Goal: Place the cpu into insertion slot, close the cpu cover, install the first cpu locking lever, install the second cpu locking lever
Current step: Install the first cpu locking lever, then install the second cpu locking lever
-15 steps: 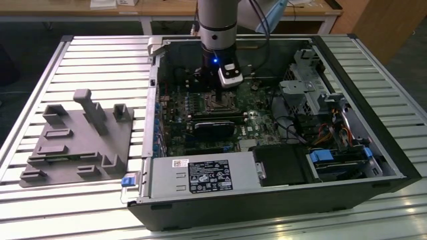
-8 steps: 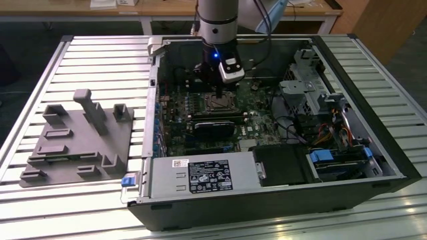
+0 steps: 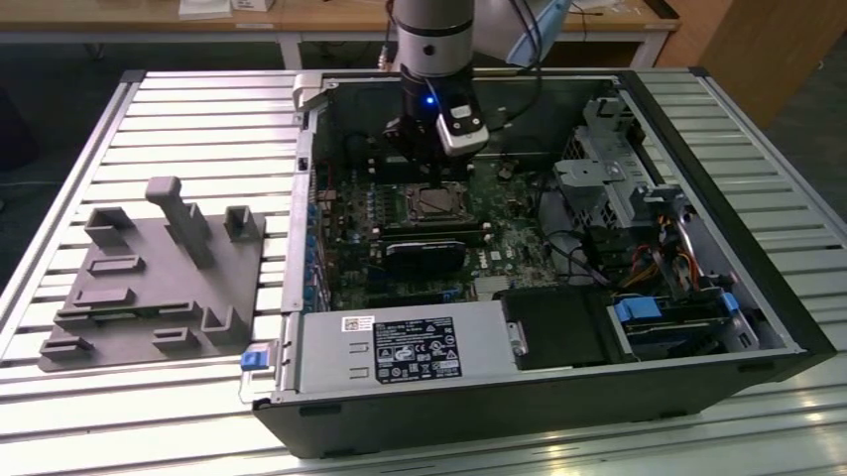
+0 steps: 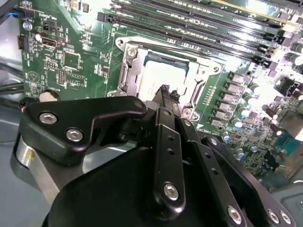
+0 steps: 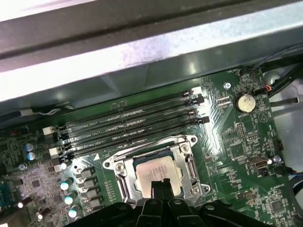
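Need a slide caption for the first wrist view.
Gripper poised over the cpu seated under the cpu cover.

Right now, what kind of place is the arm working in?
Probably a lab or workshop bench for computer assembly: an open desktop computer case lies on a slatted aluminium table, with a grey fixture tray beside it. The gripper hovers over the cpu.

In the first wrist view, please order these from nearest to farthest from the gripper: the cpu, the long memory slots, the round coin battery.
1. The cpu, directly under the gripper, seated inside the cpu cover.
2. The long memory slots, just beyond the socket.
3. The round coin battery, off toward the board's corner.
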{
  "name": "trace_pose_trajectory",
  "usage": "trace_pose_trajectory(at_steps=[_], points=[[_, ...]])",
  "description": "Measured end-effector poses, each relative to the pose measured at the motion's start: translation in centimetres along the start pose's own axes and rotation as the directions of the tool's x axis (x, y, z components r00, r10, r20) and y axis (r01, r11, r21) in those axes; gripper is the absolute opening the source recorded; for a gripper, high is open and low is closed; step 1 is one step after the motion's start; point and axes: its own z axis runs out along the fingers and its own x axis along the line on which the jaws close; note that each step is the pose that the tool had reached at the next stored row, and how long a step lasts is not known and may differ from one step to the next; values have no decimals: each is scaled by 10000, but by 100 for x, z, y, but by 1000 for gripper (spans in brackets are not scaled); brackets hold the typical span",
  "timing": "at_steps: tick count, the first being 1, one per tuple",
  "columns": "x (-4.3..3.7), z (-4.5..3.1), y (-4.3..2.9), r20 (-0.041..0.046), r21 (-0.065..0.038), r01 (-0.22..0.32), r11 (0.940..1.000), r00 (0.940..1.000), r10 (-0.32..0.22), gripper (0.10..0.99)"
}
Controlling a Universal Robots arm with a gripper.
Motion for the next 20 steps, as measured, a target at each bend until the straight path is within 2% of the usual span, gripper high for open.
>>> trace_pose_trajectory(at_steps=[7,13,20], points=[[-19,0,-10,-5,-25,334,9994,9994,-334,106],[-41,2,-82,-5,-30,362,9993,9993,-362,106],[-42,2,-85,-6,-29,362,9993,9993,-362,106]])
